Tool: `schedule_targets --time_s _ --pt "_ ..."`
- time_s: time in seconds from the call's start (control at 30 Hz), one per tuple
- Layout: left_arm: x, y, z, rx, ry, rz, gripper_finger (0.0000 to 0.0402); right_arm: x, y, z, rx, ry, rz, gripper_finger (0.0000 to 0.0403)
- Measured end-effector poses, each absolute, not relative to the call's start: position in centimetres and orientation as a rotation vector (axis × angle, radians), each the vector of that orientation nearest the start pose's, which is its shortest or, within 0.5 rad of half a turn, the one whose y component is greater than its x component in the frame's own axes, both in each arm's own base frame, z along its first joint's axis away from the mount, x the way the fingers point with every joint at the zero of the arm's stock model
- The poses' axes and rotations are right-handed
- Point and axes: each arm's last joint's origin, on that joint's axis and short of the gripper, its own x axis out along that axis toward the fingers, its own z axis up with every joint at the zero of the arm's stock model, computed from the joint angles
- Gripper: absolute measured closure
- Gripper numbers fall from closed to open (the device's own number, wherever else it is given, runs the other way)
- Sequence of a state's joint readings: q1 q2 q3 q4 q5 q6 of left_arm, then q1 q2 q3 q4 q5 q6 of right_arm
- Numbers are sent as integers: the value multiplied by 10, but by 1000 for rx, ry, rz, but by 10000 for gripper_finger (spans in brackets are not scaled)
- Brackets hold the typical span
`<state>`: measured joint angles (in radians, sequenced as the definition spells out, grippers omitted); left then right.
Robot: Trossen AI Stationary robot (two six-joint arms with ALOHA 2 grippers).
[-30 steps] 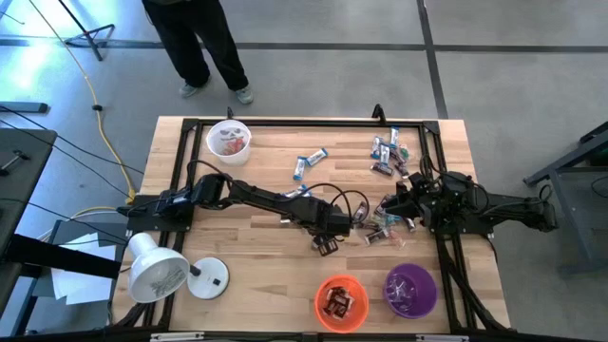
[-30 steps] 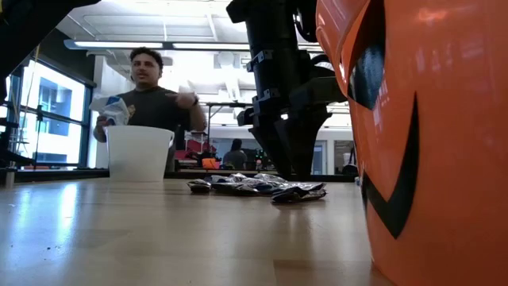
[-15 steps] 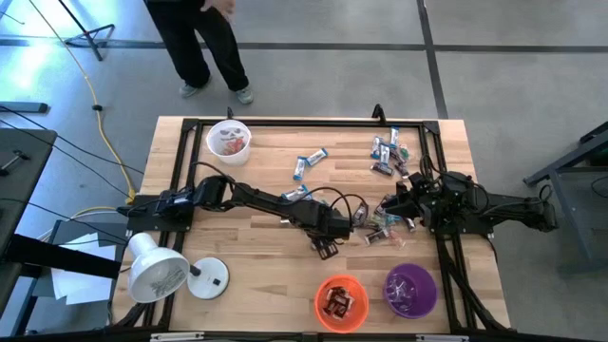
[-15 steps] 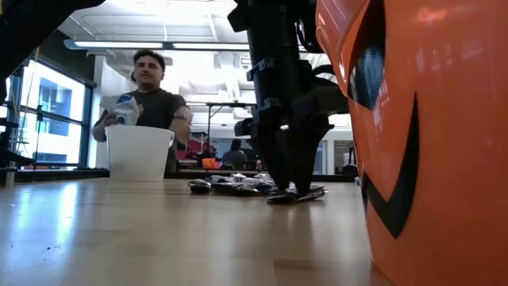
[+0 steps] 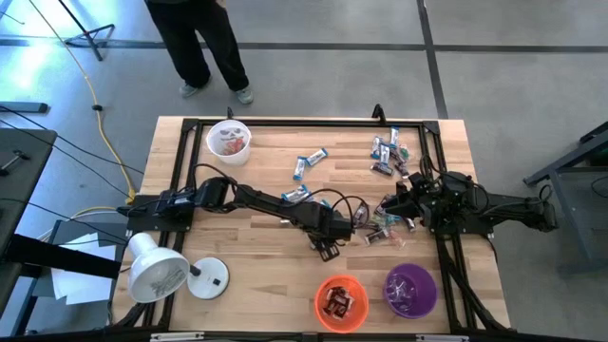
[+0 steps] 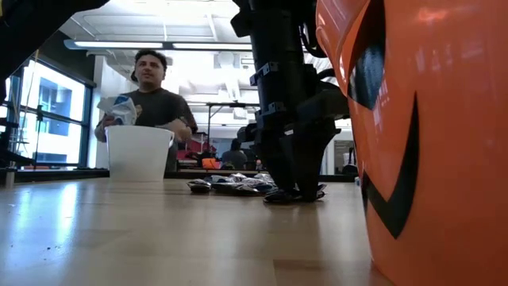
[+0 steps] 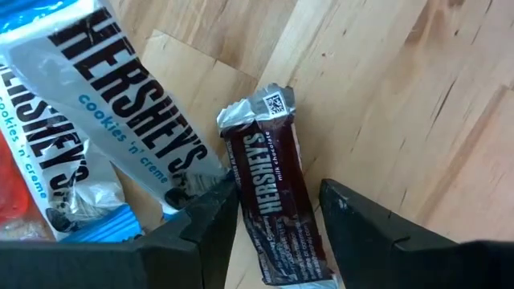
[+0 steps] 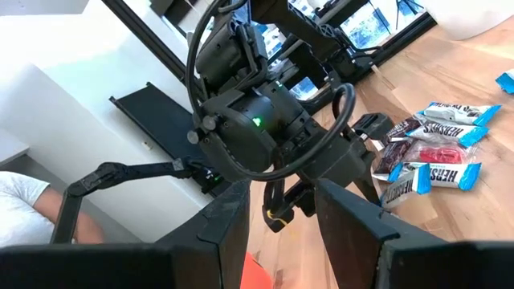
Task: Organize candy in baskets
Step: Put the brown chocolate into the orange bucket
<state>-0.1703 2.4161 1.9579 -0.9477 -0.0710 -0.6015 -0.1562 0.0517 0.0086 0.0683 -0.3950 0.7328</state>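
The left tool [image 7: 273, 217] stands spread, straddling a dark brown candy bar [image 7: 277, 205] that lies flat on the table [image 5: 256, 171], just beside a blue-and-white bar [image 7: 128, 112]. Closing now could snag that neighbour's wrapper or skid the brown bar sideways. Since a second ago this tool has come down from above the candy. The right tool [image 8: 277, 213], released and empty, waits beyond the brown bar

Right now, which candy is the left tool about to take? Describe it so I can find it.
Near the middle of the table, the left tool straddles a dark brown Hershey's milk chocolate bar. It is the only brown wrapper there; the cookies 'n' creme bars alongside are white and blue.
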Motion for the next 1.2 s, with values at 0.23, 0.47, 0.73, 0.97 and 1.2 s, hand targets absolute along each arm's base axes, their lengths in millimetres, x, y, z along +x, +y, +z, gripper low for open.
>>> schedule_targets --time_s 0.23,0.47,0.73,0.97,1.2 --pt "470 -79 128 -363 1402 337 279 99 -4 169 722 65 236 265" --pt "469 -80 134 -387 1396 336 339 99 -4 169 722 64 237 265" --pt "465 -81 145 -404 1395 337 349 99 -4 169 722 64 236 265" --pt "463 -80 166 -407 1350 331 350 99 -4 169 722 65 237 265" --pt "458 -81 188 -428 1306 325 350 99 -4 169 722 64 237 265"
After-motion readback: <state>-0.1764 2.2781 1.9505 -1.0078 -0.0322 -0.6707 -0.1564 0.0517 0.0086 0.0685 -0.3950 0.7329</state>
